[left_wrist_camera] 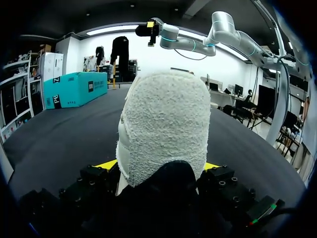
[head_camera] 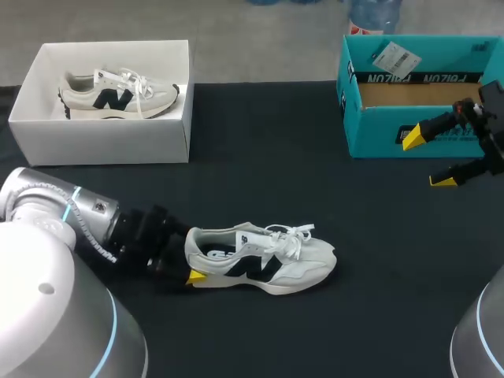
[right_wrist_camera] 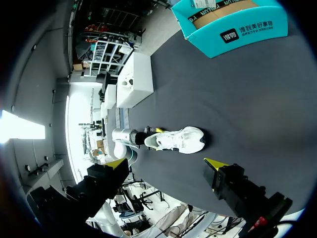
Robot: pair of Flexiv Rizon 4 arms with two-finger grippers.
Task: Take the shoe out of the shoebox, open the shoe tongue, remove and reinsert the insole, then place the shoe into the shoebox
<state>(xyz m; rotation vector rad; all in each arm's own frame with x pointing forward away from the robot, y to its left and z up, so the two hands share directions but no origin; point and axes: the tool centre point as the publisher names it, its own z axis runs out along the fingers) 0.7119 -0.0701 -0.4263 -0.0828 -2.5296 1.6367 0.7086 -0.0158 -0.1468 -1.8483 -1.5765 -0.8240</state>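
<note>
Lower centre, the shoe [head_camera: 264,258] is clamped at the heel by the left gripper [head_camera: 192,266]; its tongue [head_camera: 250,235] should be lifted gently by the open right gripper [head_camera: 427,159].

Our right hand [right_wrist_camera: 166,163] hangs spread wide above the dark tabletop [right_wrist_camera: 247,99]. Ahead lies the white shoe [right_wrist_camera: 181,140], our left hand [right_wrist_camera: 151,138] at its heel, the teal shoebox [right_wrist_camera: 233,22] beyond.

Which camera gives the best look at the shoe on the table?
Head view: the whole shoe shows from the side, laces included, heel in the left tool. Left wrist view shows only its heel, close up between the yellow tips. Right wrist view shows it small and far off.
</note>
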